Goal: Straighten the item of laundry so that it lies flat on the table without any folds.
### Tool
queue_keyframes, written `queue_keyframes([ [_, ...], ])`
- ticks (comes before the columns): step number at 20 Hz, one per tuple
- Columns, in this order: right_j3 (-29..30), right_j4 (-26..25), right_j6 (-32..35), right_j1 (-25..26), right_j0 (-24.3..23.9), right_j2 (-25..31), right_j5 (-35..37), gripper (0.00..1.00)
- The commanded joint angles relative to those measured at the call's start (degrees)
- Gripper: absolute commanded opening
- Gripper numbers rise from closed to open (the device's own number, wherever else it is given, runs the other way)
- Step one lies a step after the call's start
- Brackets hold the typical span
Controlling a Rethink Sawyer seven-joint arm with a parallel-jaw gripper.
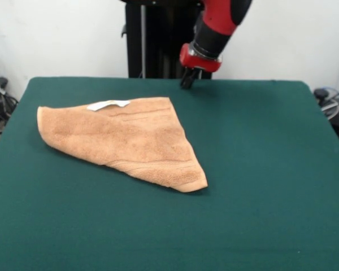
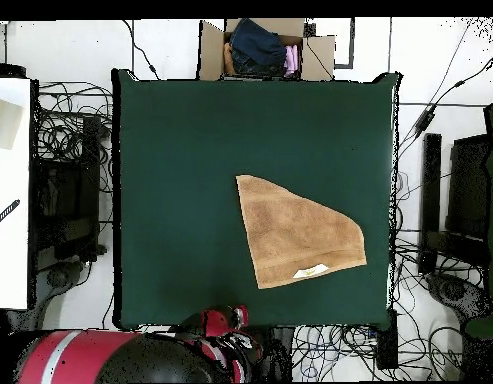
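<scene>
Towel lies folded into a rough triangle, left of centre on the desk in the front view; one point reaches toward mid-desk. Wide bare green felt on the other sides. Tan terry pile, hemmed band, white label near the far edge. Claw hangs above the desk's far edge, clear of the towel; it is closed on nothing.

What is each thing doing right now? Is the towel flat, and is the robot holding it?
Light orange-tan terry-cloth towel: folded over into a rough triangle, not flat, nothing holding it.
Small white label: showing on top, near the towel's edge.
Red and black robot arm's gripper: apart from the towel, holding nothing.
Dark green felt-topped table: carries only the towel.
Cardboard box: open, clothes inside.
</scene>
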Motion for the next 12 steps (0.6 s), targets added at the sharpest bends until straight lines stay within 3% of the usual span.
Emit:
queue_keyframes([
  [1,-5.6,2.8,9.7,-4.9,1.8,6.4,17.7,0.0],
  [6,-6.1,2.7,10.9,-8.5,4.7,2.4,25.0,0.0],
  [12,-7.1,1.5,12.0,-8.7,5.4,1.3,26.0,0.0],
])
